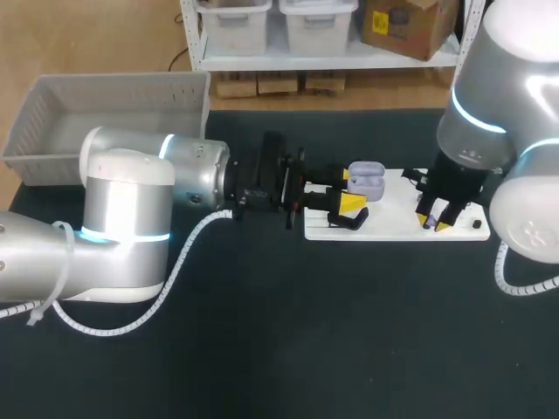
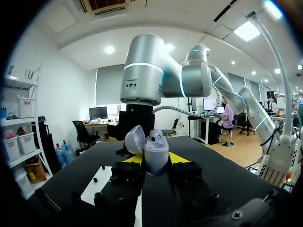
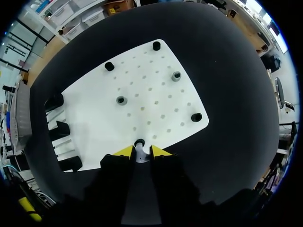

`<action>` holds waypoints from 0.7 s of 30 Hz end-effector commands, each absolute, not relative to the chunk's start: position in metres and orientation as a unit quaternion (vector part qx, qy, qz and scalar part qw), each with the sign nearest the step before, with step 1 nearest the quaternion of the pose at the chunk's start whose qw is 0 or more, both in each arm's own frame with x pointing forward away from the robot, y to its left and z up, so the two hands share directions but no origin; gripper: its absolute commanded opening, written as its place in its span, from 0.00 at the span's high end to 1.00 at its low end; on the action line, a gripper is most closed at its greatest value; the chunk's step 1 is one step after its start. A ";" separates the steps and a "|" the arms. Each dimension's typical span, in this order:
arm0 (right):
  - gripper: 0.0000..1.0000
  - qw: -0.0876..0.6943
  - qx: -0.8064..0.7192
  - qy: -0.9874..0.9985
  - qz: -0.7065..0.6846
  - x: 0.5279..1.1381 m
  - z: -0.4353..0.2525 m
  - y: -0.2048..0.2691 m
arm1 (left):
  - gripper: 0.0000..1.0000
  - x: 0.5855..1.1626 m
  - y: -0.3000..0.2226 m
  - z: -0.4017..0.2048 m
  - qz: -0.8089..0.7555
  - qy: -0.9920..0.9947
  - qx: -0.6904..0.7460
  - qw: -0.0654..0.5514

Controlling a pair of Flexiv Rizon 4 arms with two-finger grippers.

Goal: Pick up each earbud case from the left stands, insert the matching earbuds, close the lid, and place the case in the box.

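My left gripper (image 1: pixel 351 202) reaches in from the left over the near end of the white board (image 1: pixel 393 229). It is shut on an open lavender earbud case (image 1: pixel 367 180). In the left wrist view the case (image 2: pixel 156 153) stands upright between the yellow fingertips, its lid (image 2: pixel 134 139) swung back. My right gripper (image 1: pixel 434 223) points down at the board's right part. In the right wrist view its tips (image 3: pixel 141 151) close from both sides on a small pale earbud (image 3: pixel 140 154) sitting at a black holder on the edge of the board (image 3: pixel 142 94).
A grey plastic box (image 1: pixel 52 113) stands at the table's back left. The board carries black pegs (image 3: pixel 196 117) and grey pegs (image 3: pixel 176 75), with black stands (image 3: pixel 61 130) along one end. Dark tabletop (image 1: pixel 349 332) lies in front.
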State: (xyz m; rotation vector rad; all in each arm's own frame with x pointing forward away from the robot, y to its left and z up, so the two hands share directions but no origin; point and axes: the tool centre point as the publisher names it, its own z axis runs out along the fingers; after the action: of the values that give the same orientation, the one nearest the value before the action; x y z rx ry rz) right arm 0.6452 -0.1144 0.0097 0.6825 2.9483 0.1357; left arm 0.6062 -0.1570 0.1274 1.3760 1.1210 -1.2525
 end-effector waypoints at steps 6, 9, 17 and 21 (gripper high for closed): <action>1.00 0.063 0.223 0.972 0.040 0.640 0.020 -0.118 | 1.00 0.605 -0.157 0.127 -0.509 0.457 0.560 0.468; 1.00 0.067 0.222 0.972 0.043 0.634 0.029 -0.120 | 1.00 0.605 -0.157 0.127 -0.509 0.457 0.560 0.468; 1.00 0.084 0.228 0.969 0.039 0.623 0.051 -0.132 | 1.00 0.605 -0.157 0.127 -0.509 0.457 0.560 0.468; 1.00 0.087 0.235 0.968 0.034 0.622 0.059 -0.139 | 1.00 0.605 -0.157 0.127 -0.509 0.457 0.560 0.468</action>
State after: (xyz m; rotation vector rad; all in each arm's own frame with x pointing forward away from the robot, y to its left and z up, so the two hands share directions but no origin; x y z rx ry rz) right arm 0.6302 -0.1339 0.0517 0.6973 2.9030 0.0996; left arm 0.6062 -0.1570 0.1274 1.3760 1.1211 -1.2525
